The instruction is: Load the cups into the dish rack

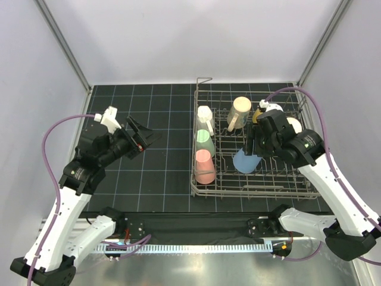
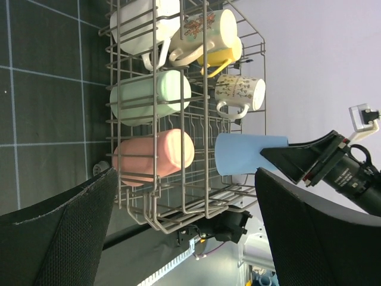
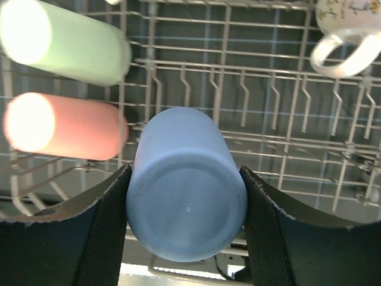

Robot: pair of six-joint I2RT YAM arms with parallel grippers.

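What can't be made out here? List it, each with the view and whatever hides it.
- Mouth of the blue cup: the right wrist view shows only its base, and the right gripper covers its sides.
- Whether the blue cup touches the dish rack: its own body blocks the contact in the right wrist view, and it is too small to tell in top external.
- Yellow cup: in the left wrist view it sits mostly behind a patterned mug.

- A robotics lab test cell.
- Plain white walls (image 1: pixel 178 36) set in metal frame posts (image 1: pixel 62 44) enclose it.
- A black gridded mat (image 1: pixel 155 173) covers the table.
- A left arm (image 1: pixel 59 220) and right arm (image 1: pixel 339 190), trailing purple cables (image 1: pixel 44 146), are bolted at the near edge.
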